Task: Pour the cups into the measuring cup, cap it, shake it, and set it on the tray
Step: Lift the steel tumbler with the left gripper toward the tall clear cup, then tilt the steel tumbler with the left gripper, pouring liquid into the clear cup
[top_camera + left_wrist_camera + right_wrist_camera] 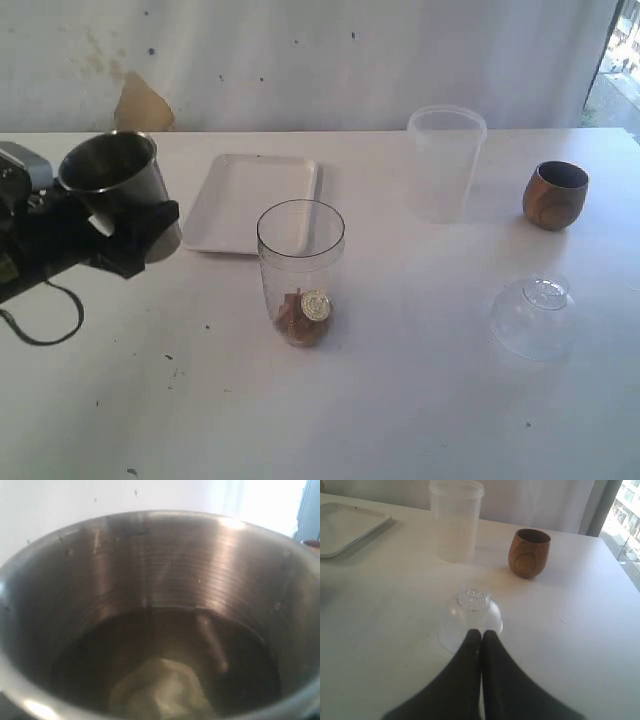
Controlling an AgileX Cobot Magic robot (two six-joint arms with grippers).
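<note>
While the steel tumbler (112, 170) sits clamped in the left gripper (140, 235) at far left, the measuring cup (300, 265) stands mid-table w/ brown bits inside, just in front of the tray (240, 200). Wooden cup (555, 195) is far right. Right gripper (481, 635) is closed, empty, tips well short of the dome lid (470, 615).

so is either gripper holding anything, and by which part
The left gripper holds the tapered dull steel tumbler by its lower side wall; the right gripper is shut, empty.

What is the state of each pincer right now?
Left pincer: closed on the steel tumbler.
Right pincer: closed, holding nothing.
</note>
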